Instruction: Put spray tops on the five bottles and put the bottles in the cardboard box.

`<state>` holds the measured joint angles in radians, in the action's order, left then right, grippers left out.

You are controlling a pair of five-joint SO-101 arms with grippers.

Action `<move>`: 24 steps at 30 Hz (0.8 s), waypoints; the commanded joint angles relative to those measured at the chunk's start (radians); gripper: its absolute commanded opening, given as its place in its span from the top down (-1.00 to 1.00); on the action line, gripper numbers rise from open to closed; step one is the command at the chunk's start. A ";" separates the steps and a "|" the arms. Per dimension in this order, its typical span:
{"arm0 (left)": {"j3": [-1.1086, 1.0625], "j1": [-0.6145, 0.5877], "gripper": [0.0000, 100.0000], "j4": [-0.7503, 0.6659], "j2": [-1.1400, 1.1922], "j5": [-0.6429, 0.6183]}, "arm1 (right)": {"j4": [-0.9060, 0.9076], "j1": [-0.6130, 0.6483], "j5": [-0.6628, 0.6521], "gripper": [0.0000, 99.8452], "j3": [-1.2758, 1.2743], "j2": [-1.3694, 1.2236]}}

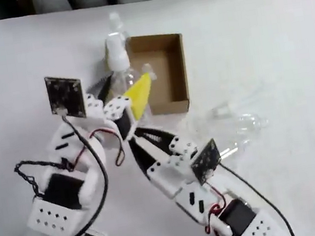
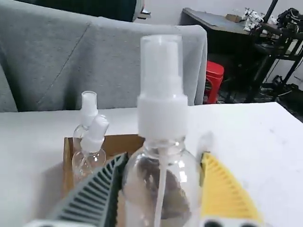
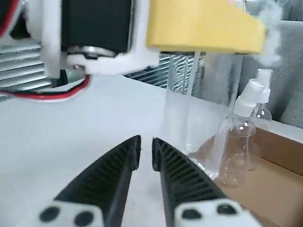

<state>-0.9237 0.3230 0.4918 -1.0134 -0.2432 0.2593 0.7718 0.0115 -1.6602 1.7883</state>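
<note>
- L gripper (image 2: pixel 163 161) clenched on a clear bottle (image 2: pixel 161 189), w/ dark finger on one side and yellow finger on the other.
- Held bottle upright, white spray top (image 2: pixel 161 90) on its neck, dip tube visible inside.
- From high view, held bottle (image 1: pixel 119 70) sat at the left wall of the cardboard box (image 1: pixel 184 66). Couldn't tell if its base rested on anything.
- Box open-topped, on white table (image 1: pixel 263 31), toward far side, approx. centre.
- Two more capped bottles (image 2: pixel 87 158) at box's far-left corner, one upright just behind the other, which leaned. Inside the box as far as could be told.
- Same pair seen from R wrist cam (image 3: pixel 239 151), beyond the held bottle.
- R gripper (image 3: pixel 146 153) all but closed, only a thin slit betw. black fingers, nothing in it.
- R gripper (image 1: pixel 139 135) low over table, just near of L gripper (image 1: pixel 123 88), tips pointing toward far-left.
- Clear uncapped bottles (image 1: pixel 246 122) lay on table right of box, on the near side. Outlines faint, count not certain.
- Markings: bottle walls clear, any print too small/blurred to read.
- Grey sofa (image 2: pixel 47 61) behind the table's far edge.
</note>
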 commanded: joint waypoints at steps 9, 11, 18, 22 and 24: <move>0.051 0.051 0.86 0.172 -0.209 0.009 | -0.018 -0.015 0.012 0.97 0.003 0.002; 0.031 0.050 0.86 0.181 -0.229 0.009 | -0.018 -0.028 0.012 0.97 0.003 0.005; -0.063 0.045 0.86 0.124 -0.239 0.011 | -0.018 -0.045 0.012 0.97 0.003 0.008; -0.075 0.041 0.86 0.115 -0.234 0.012 | -0.013 -0.042 0.006 0.97 0.002 0.008; -0.077 0.005 0.86 0.074 -0.232 0.012 | 0.030 -0.038 0.005 0.97 0.003 0.008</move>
<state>-1.0050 0.3567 0.6391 -1.2375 -0.2417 0.2608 0.7472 0.0115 -1.6617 1.7883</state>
